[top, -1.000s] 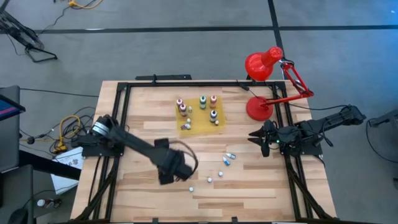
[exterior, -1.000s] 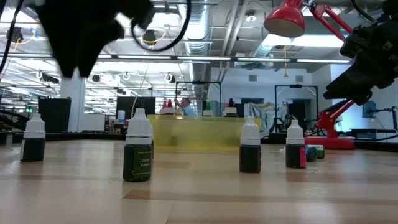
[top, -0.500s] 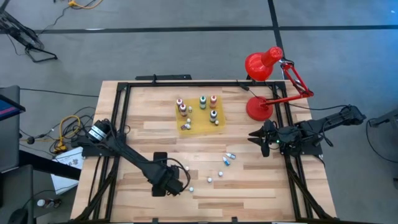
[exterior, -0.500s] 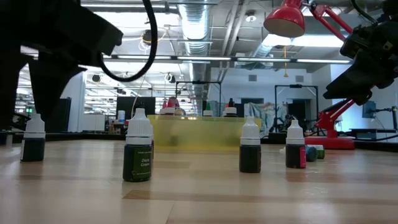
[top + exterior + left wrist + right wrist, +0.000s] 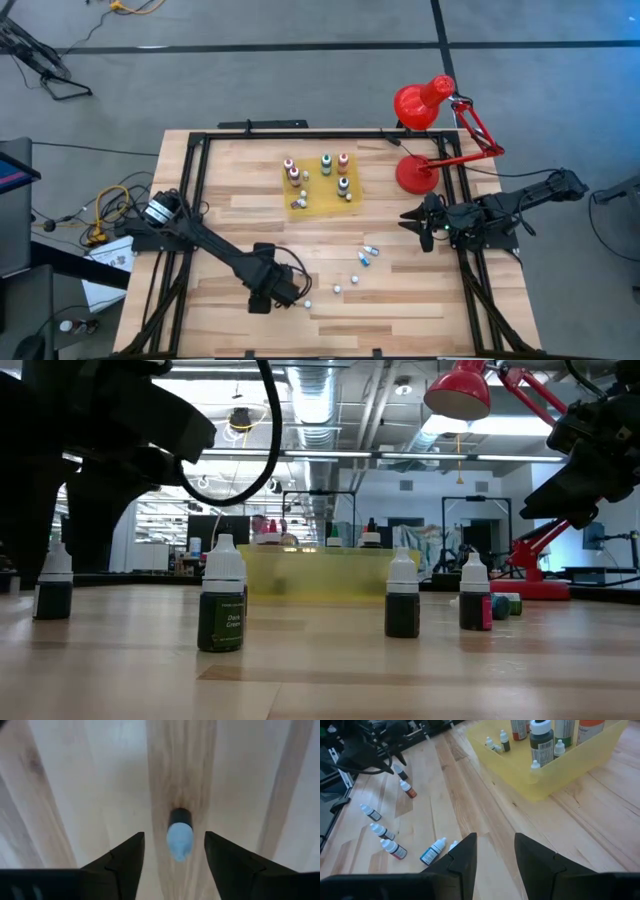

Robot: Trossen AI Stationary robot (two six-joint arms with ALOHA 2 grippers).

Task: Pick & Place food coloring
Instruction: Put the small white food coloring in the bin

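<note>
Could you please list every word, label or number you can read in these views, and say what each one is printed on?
"Dark Green": on the label of the dark dropper bottle standing nearest in the low view.
Labels on the bottles in the yellow tray, right wrist view: print shows, too blurred to read.
Labels on the other loose bottles on the table: too small to read.

White-capped dark bottle, yellow tray

Small dark-green dropper bottle with white cap, standing upright: label reads "Dark Green". No other legible text.
</note>
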